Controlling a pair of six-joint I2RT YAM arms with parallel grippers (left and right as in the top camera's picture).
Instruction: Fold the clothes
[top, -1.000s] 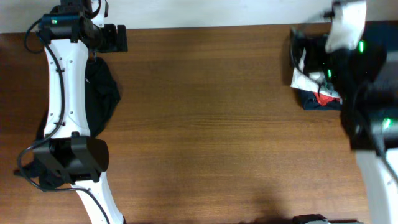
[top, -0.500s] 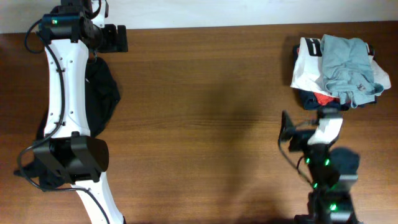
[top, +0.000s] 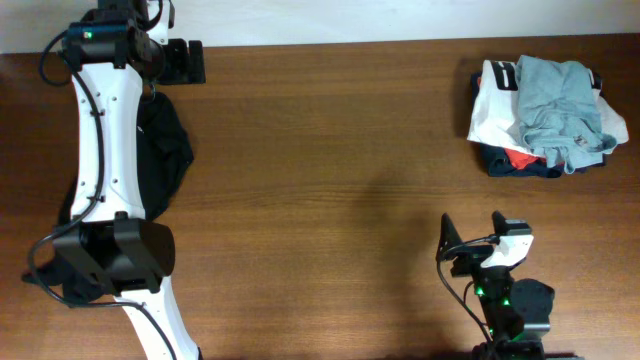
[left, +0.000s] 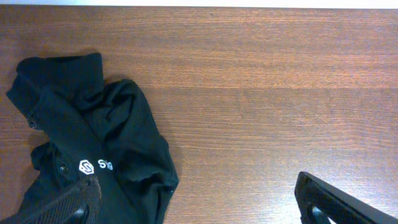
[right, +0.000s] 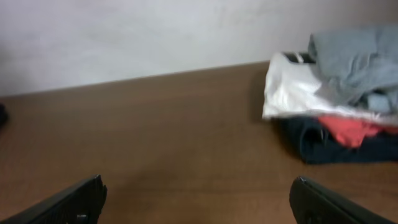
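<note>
A crumpled black top with a small white logo lies at the table's left side, partly under my left arm. My left gripper is at the back left, open and empty, with one finger over the black cloth. The pale grey-teal shirt lies bunched on top of a pile at the back right and also shows in the right wrist view. My right gripper is at the right, a short way in front of the pile, open with nothing between its fingers.
Under the grey-teal shirt lie a white shirt, a red garment and a navy garment. Bare wooden table stretches between the two clothes. A pale wall stands behind the table's far edge.
My right arm has swung from over the back-right pile down to a short way in front of it, uncovering the grey-teal shirt on top of the pile. The left arm has not moved.
</note>
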